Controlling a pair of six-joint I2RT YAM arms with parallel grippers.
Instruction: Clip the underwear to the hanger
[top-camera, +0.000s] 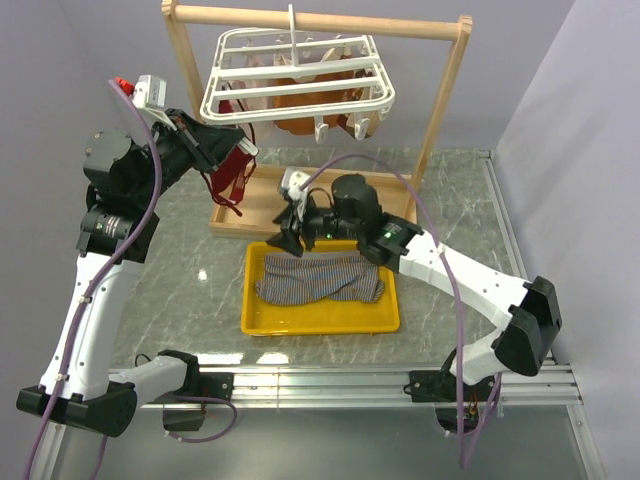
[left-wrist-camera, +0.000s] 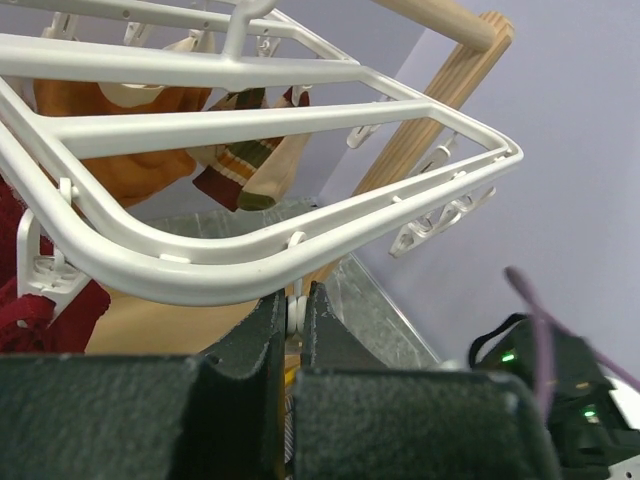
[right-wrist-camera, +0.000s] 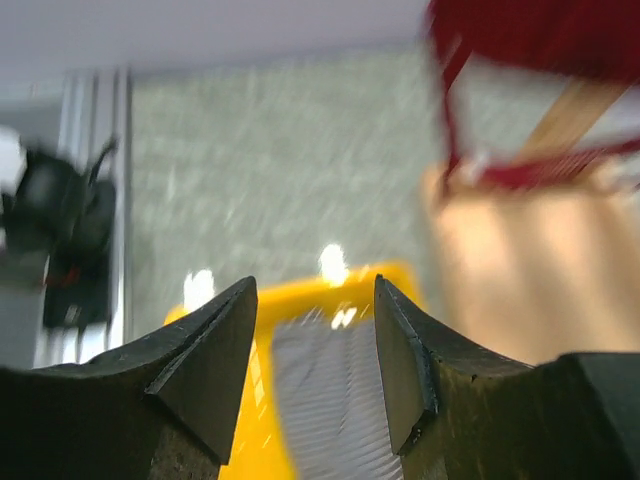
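The grey striped underwear (top-camera: 320, 280) lies bunched in the yellow tray (top-camera: 320, 325). My right gripper (top-camera: 283, 241) hovers open high over its left end, nothing between the fingers. In the right wrist view the underwear (right-wrist-camera: 325, 400) shows blurred below the spread jaws of that gripper (right-wrist-camera: 312, 290). The white grid hanger (top-camera: 300, 75) hangs by its hook from the wooden stand's bar. My left gripper (top-camera: 243, 150) is at the hanger's near left corner. Seen from the left wrist, this gripper (left-wrist-camera: 292, 295) is shut on a small white clip (left-wrist-camera: 296, 318) just under the hanger's rim (left-wrist-camera: 250, 250).
The wooden frame stand (top-camera: 440, 100) rises behind the tray, its base board just beyond the tray's back edge. Dark red underwear (top-camera: 232, 180) dangles from the hanger's left side by my left gripper. Orange-brown garments (top-camera: 320, 100) hang under the hanger's middle. Walls close in left and right.
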